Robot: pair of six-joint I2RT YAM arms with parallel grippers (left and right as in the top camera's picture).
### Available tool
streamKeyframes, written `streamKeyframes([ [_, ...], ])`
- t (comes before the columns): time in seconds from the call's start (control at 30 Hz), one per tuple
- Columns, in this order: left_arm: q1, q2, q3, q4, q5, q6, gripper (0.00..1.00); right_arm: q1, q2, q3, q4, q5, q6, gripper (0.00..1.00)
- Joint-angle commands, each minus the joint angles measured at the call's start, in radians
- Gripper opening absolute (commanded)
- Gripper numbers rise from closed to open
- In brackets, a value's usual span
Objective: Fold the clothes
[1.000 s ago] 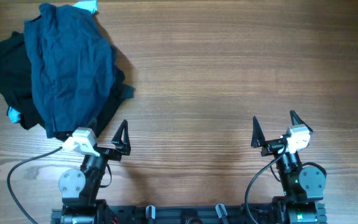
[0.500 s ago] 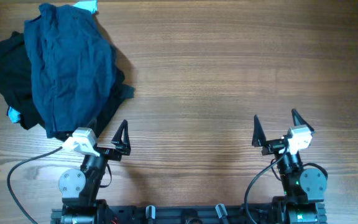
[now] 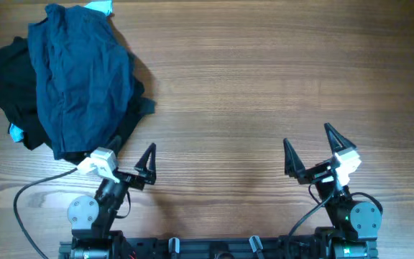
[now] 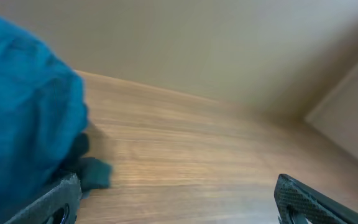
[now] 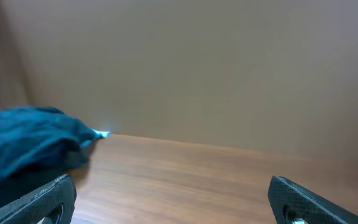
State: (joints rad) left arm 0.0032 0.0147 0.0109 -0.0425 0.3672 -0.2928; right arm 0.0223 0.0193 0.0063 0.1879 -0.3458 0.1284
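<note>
Clothes sit in a heap at the upper left of the overhead view. A blue garment (image 3: 77, 79) is draped over a black garment (image 3: 9, 79), and a scrap of lighter blue cloth (image 3: 100, 7) pokes out at the top edge. Nothing is spread out or folded yet, so the task looks to be at its very start. The rest of the wooden table (image 3: 264, 72) is bare, probably kept free as folding space. The left gripper (image 3: 130, 147) is at the lower left, just below the heap's bottom edge and likely the one placed for a first grab. Its jaws are spread wide and hold nothing. One finger is right by the dark cloth, but I can't tell if it touches. The right gripper (image 3: 307, 135) is at the lower right, well apart from the clothes, jaws wide open and empty over bare wood.
</note>
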Motion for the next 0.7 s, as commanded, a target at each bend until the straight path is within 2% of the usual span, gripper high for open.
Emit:
streamKeyframes([
  [0.0,0.01,0.02,0.055,0.0,0.066,-0.033,1.0,-0.004,0.014,0.023,0.003,-0.122,0.112,1.0],
  [0.1,0.01,0.096,0.153,-0.016,0.067,-0.033,1.0,-0.004,0.089,0.117,-0.015,-0.142,0.106,1.0],
  [0.23,0.01,0.335,0.397,-0.177,0.067,-0.032,1.0,-0.004,0.331,0.354,-0.086,-0.202,0.052,1.0],
  [0.4,0.01,0.627,0.729,-0.42,0.065,-0.023,1.0,-0.004,0.713,0.726,-0.296,-0.313,0.021,1.0],
  [0.53,0.01,0.84,1.03,-0.686,0.035,0.058,1.0,-0.004,1.006,1.073,-0.575,-0.398,-0.023,1.0],
  [0.67,0.01,0.98,1.24,-0.861,0.011,0.061,1.0,-0.003,1.185,1.297,-0.758,-0.471,-0.035,1.0],
])
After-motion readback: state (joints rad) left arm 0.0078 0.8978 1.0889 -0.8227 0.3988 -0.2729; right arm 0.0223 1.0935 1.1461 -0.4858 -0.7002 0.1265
